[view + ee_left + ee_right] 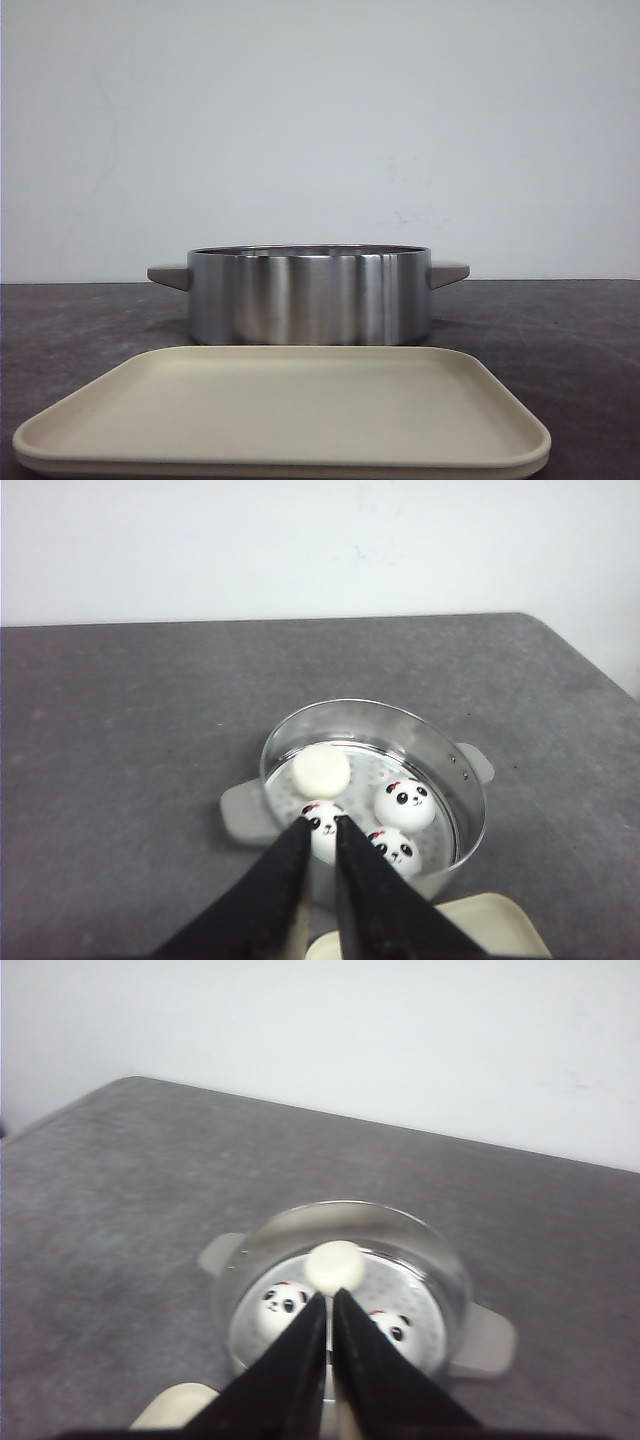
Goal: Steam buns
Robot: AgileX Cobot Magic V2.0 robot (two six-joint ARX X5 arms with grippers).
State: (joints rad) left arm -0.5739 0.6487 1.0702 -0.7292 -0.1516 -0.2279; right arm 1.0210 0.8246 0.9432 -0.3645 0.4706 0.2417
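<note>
- Front view: grey counter (560,320) carries a beige tray (285,410) nearest the camera; behind it stands a steel steamer pot (308,295) whose wall hides its contents.
- Wrist views look into the pot: four buns (405,805) sit inside, three showing panda faces, one plain side up.
- Left gripper (321,825) and right gripper (330,1298) hover over the pot, jaws nearly closed, grasping nothing.

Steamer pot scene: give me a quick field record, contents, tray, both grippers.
pot: steel steamer pot, grey side handles, no lid on, on the dark table
buns: four buns in the pot; three show panda faces, one shows plain white
tray: beige tray, nothing on it, in front of the pot
left gripper: above the pot, fingers near closed, holding nothing
right gripper: above the pot, fingers near closed, holding nothing
</note>
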